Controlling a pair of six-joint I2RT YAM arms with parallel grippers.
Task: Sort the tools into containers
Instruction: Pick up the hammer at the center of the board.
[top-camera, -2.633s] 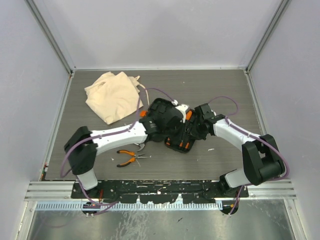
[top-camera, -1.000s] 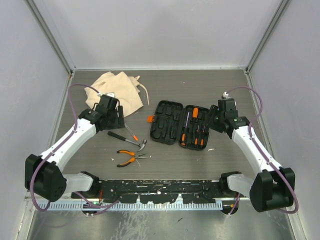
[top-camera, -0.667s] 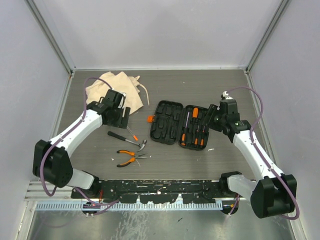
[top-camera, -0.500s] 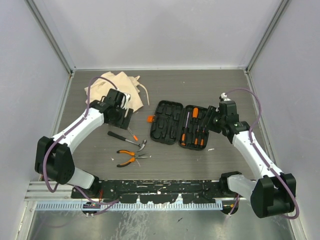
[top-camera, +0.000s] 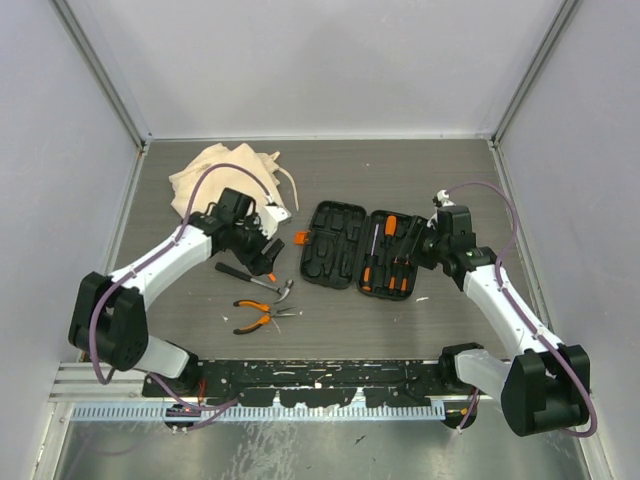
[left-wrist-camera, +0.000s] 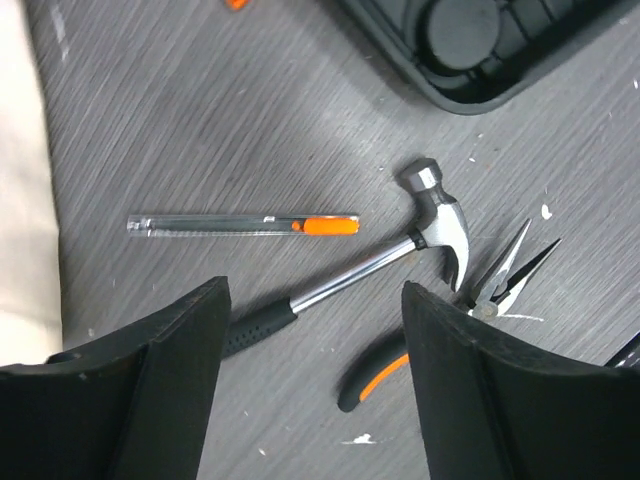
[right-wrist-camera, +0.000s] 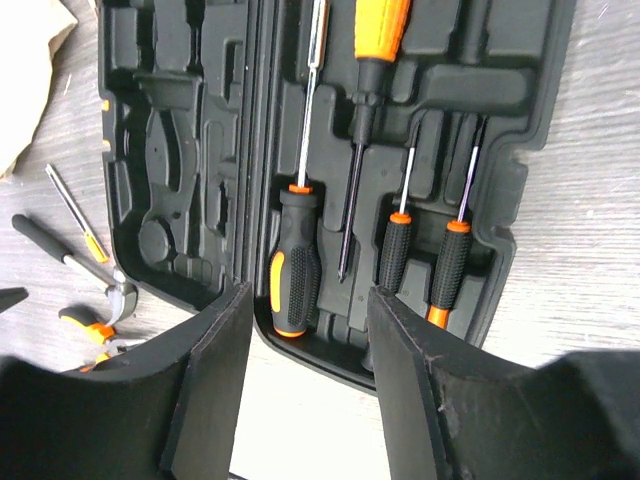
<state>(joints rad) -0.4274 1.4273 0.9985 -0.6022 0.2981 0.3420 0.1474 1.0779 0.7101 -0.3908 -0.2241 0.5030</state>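
case (top-camera: 330, 250): open, screwdrivers (right-wrist-camera: 295, 260) inside
left tool (left-wrist-camera: 312, 290): released, empty, over hammer (left-wrist-camera: 400, 250) left of case
right tool (right-wrist-camera: 308, 295): released, empty, over case

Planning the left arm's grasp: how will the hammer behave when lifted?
The hammer is probably head-heavy: steel head on a thin shaft, so a handle-end grip may let it pivot. The polished shaft looks slippery; the black handle should hold better.

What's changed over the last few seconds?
Both arms drew back from the tool case, which now lies open. The left gripper then swung from the cloth bag to above the hammer, jaws open, empty. The right gripper stays by the case's right side, open. The pliers and screwdrivers lie unmoved.
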